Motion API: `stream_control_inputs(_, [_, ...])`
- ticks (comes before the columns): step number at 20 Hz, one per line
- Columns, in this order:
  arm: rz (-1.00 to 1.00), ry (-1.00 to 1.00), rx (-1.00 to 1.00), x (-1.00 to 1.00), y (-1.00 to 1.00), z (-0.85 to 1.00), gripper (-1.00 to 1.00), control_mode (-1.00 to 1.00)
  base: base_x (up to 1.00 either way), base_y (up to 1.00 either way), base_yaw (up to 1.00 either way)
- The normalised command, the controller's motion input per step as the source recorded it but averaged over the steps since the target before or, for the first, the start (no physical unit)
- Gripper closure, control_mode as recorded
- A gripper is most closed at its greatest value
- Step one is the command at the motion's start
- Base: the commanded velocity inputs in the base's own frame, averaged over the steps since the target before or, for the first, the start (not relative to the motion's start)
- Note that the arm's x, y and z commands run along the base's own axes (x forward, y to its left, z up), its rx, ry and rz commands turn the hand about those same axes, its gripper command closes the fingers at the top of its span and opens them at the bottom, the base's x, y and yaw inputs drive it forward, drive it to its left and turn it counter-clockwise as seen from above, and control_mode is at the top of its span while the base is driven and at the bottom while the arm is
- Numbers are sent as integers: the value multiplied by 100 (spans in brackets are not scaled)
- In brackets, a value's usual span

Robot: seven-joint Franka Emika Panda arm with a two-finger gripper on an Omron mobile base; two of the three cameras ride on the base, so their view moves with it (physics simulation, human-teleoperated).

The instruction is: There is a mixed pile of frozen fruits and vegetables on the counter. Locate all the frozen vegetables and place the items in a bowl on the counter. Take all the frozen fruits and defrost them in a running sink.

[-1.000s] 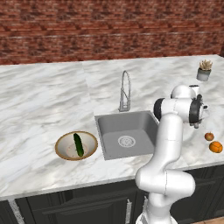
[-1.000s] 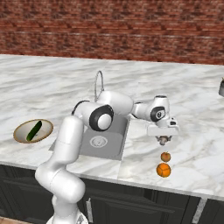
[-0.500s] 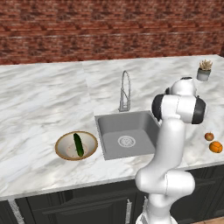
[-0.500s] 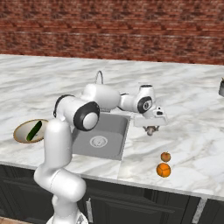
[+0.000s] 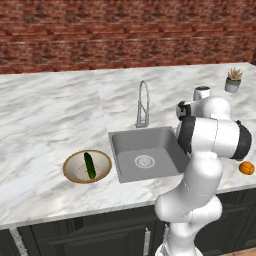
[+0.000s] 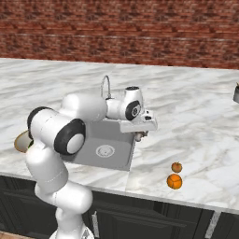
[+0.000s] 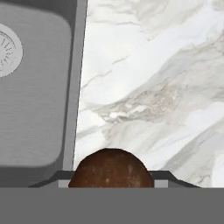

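Left base view: I log the cucumber (image 5: 89, 165) in the bowl (image 5: 70, 174), long axis running near-to-far. Right base view: my claw (image 6: 138, 136) grips the mushroom (image 6: 139, 136) above the table (image 6: 196, 116), beside the sink (image 6: 93, 151). Hand view: brown cap toward camera.

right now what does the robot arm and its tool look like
The arm is glossy white with rounded tube-like links and fat joints ringed in dark grey or black bands. Its base column bulges in smooth white segments. The tool hangs under a flat white hand block, with small dark finger tips beneath. No cables can be made out.
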Motion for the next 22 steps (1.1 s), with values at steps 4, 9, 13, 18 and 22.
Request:
stream_control_inputs(4, [10,0,6,-25,90,31,100,-100,0,0,0])
stream_control_inputs(9, [10,0,12,-26,82,22,100,-100,0,0,0])
stream_control_inputs(13, [10,0,12,-31,81,13,100,-100,0,0,0])
stream_control_inputs(18, [11,0,9,-29,86,8,100,-100,0,0,0])
stream_control_inputs(22, [12,0,6,-29,90,4,100,-100,0,0,0])
